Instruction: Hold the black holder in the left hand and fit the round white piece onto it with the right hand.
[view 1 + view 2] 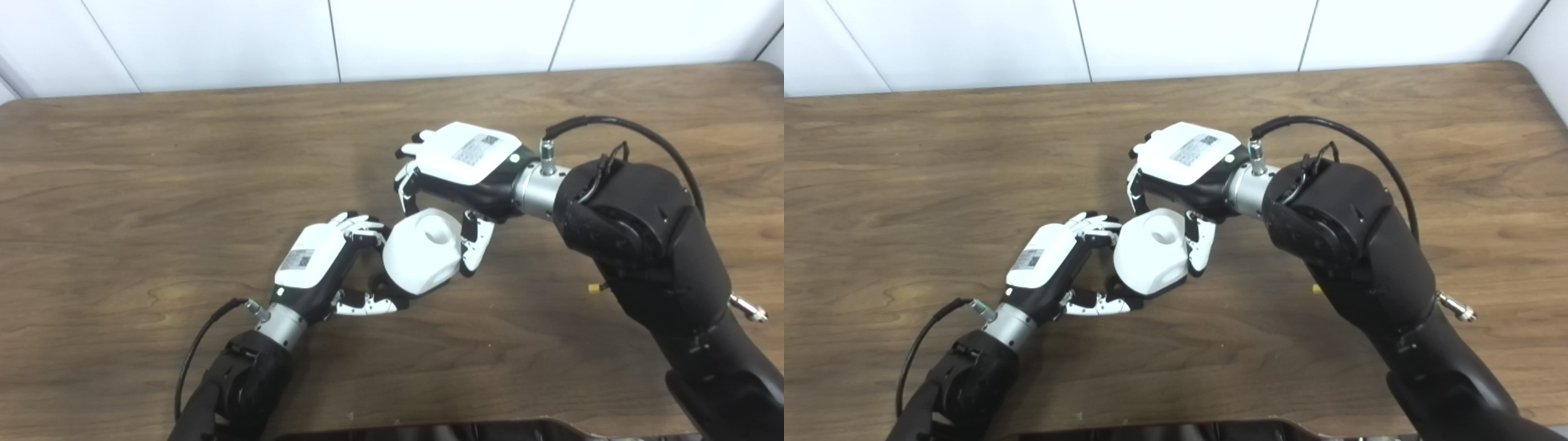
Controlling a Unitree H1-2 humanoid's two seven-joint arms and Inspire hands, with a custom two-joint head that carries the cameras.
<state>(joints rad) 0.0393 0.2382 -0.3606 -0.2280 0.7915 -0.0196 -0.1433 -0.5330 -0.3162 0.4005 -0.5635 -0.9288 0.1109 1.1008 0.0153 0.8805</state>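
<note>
The right hand [465, 165] arched palm-down over the round white piece [422, 250], fingers grasping its top. The left hand [318, 263] reached in from below-left, fingers curled around the piece's near side above the bench [122, 184]; the black holder stayed mostly hidden.

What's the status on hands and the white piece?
Left hand curled at white piece, holder hidden. Right hand over the piece, fingers either side; grip unclear. Table shows nothing in the way.

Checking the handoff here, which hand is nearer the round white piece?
Neither, clearly: both touch it. The left hand cradles the round white piece from the lower left; the right hand curls over it from above.
</note>
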